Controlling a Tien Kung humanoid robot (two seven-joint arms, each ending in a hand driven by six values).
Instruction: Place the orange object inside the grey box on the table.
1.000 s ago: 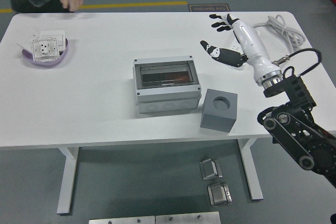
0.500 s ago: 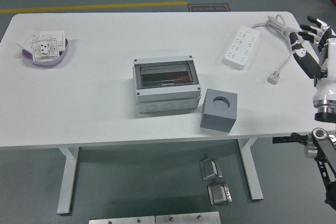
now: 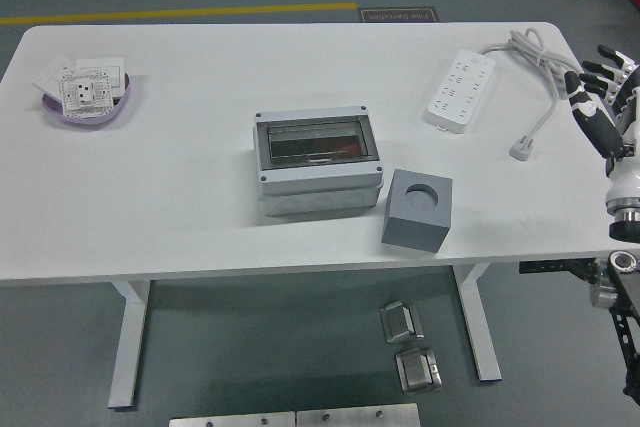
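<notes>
The grey box (image 3: 318, 162) stands at the middle of the table with its dark see-through lid down. A bit of orange (image 3: 344, 151) shows through the lid at its right side; I cannot tell its shape. My right hand (image 3: 600, 85) is at the table's right edge, far right of the box, with its fingers spread and holding nothing. My left arm is out of view.
A grey cube with a round hole (image 3: 417, 209) stands right of the box near the front edge. A white power strip (image 3: 460, 89) with its cable (image 3: 535, 59) lies at the back right. A purple bowl (image 3: 112, 112) holding white wall sockets is at the far left.
My right hand has drawn back from over the power strip to the table's right edge. A person's hand at the top left has gone from view.
</notes>
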